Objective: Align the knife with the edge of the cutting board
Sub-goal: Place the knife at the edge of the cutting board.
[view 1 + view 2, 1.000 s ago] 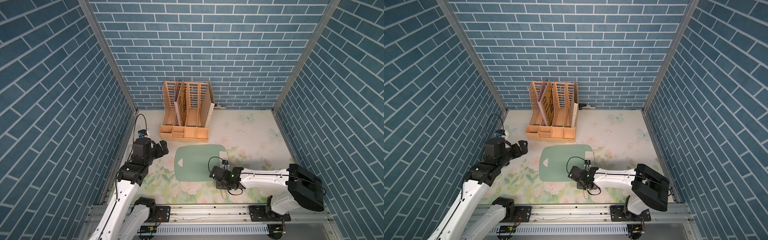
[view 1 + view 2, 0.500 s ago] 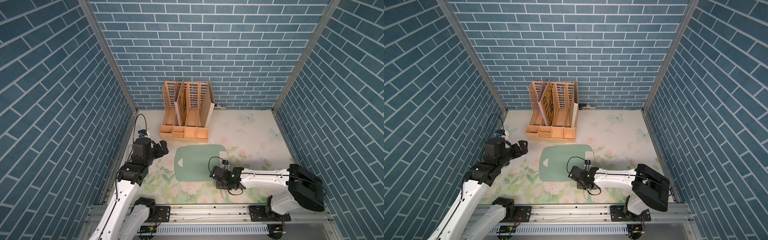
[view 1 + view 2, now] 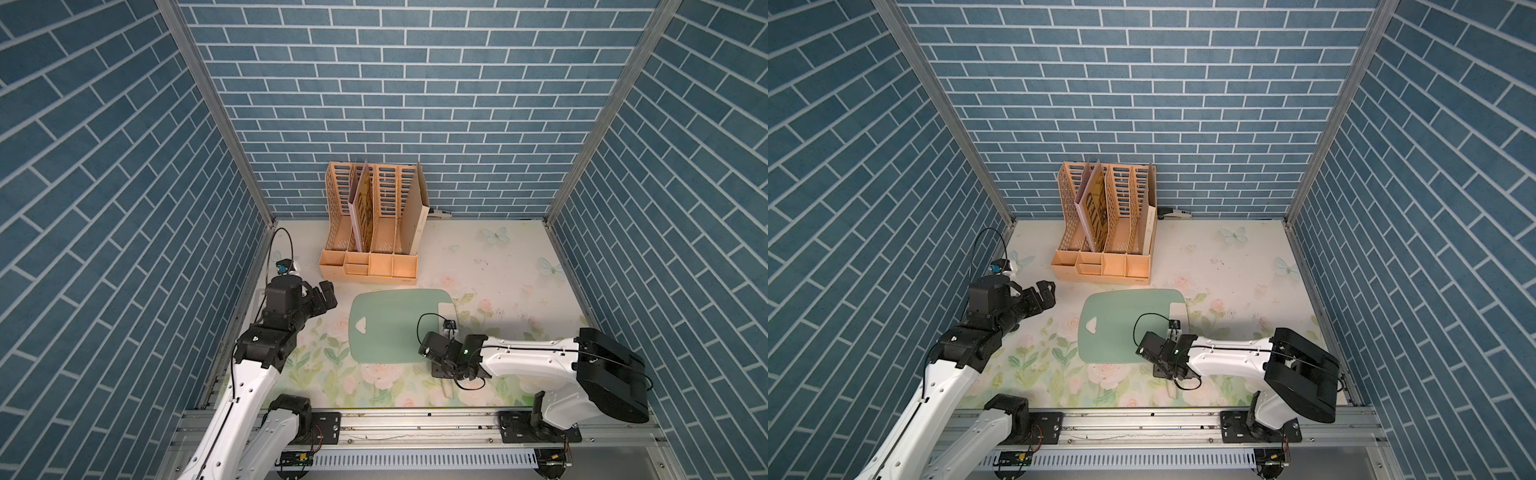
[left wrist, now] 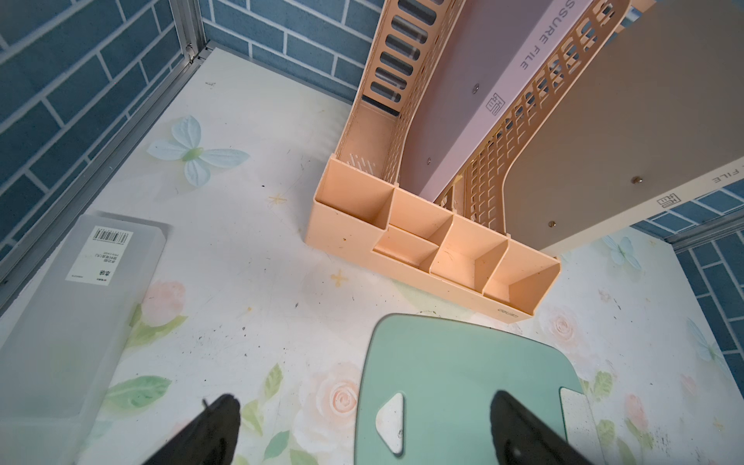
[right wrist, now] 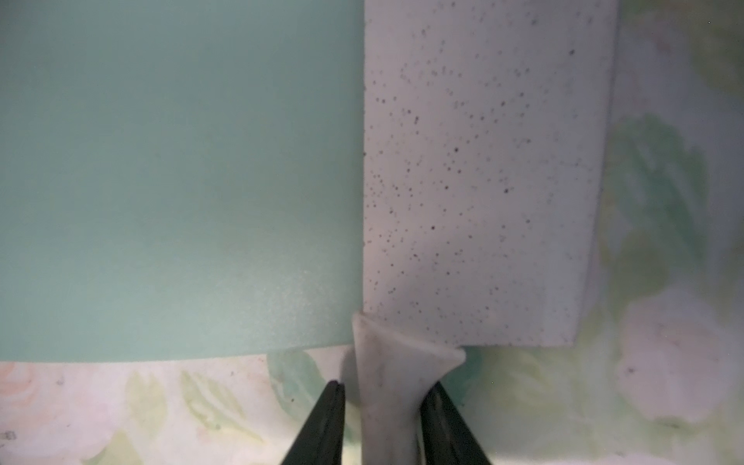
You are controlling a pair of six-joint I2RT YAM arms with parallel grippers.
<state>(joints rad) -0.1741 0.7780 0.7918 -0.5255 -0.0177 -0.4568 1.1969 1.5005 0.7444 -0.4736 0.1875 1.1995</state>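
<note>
The pale green cutting board (image 3: 390, 328) (image 3: 1121, 328) lies flat mid-table, its triangular hole at the left end. The knife's whitish speckled blade (image 5: 483, 161) (image 3: 447, 311) lies flat over the board's right short end and covers that edge. Its cream handle (image 5: 388, 402) runs off the board's near edge toward the front rail. My right gripper (image 5: 384, 386) (image 3: 448, 374) straddles the handle low over the mat, slightly open, with a gap at one finger. My left gripper (image 4: 364, 402) (image 3: 326, 295) hovers wide open and empty, left of the board.
A peach file organizer (image 3: 370, 232) with folders stands behind the board. A grey translucent box with a barcode label (image 4: 80, 306) lies by the left wall. A small stapler-like item (image 3: 440, 214) sits at the back wall. Brick walls close in three sides.
</note>
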